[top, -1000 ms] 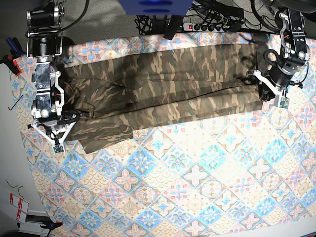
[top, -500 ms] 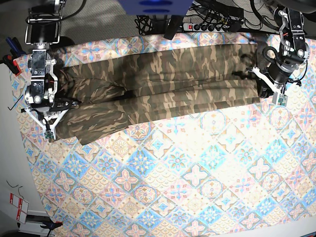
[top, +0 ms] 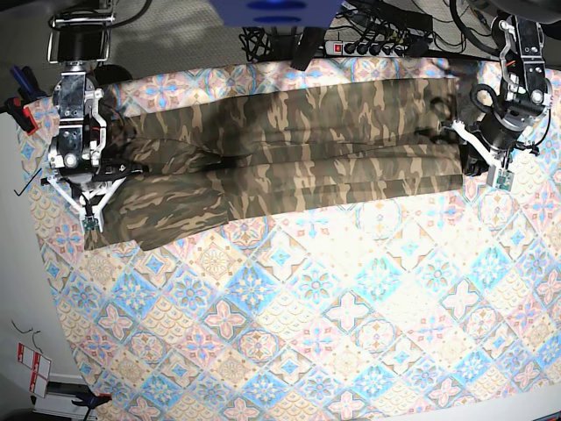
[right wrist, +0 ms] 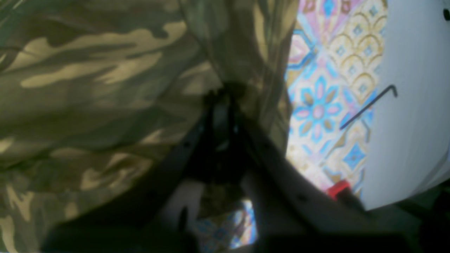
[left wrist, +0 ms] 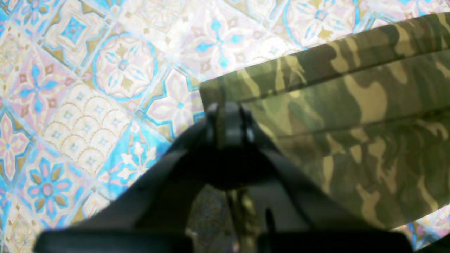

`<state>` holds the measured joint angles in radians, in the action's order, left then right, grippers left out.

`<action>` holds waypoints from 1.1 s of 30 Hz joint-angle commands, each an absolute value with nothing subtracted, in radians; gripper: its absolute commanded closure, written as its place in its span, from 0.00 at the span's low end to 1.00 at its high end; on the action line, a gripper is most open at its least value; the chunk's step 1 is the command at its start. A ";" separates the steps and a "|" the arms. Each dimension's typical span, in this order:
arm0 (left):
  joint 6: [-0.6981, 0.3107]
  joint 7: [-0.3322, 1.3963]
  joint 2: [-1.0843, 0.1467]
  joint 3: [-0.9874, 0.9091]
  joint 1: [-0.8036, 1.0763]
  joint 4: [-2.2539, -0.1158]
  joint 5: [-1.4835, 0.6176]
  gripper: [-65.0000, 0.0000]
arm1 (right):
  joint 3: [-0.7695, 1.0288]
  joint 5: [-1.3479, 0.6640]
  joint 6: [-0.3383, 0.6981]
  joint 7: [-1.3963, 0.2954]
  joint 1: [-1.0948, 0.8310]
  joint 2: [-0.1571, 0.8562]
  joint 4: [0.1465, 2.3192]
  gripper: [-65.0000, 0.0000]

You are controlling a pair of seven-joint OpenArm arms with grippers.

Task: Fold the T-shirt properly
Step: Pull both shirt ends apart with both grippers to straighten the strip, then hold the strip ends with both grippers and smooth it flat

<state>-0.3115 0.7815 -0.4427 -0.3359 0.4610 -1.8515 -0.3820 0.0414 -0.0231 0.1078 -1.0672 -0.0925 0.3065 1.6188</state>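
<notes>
Right gripper [top: 86, 195]: at the frame's left edge, clamped on the shirt's near corner.
T-shirt [top: 298, 145]: a long camouflage band across the upper part of the tablecloth [top: 333, 316], lengthwise fold laid over, left end rumpled.
Left gripper [top: 480, 160]: at the frame's right edge, pinching the shirt's other end.
Progress: roughly the first fold done; smoothing, crosswise folds and letting go are left, I'd judge.
</notes>
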 commanded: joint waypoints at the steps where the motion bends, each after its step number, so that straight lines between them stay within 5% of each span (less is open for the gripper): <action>1: -0.298 0.766 -0.460 -0.346 0.458 -1.865 -0.377 1.00 | 0.050 -0.010 0.101 -1.056 -0.090 0.320 1.639 0.99; 33: -0.298 0.716 -0.455 -0.272 0.437 -1.765 -0.243 1.00 | 0.050 -0.008 0.099 -1.035 -0.154 0.268 1.632 0.99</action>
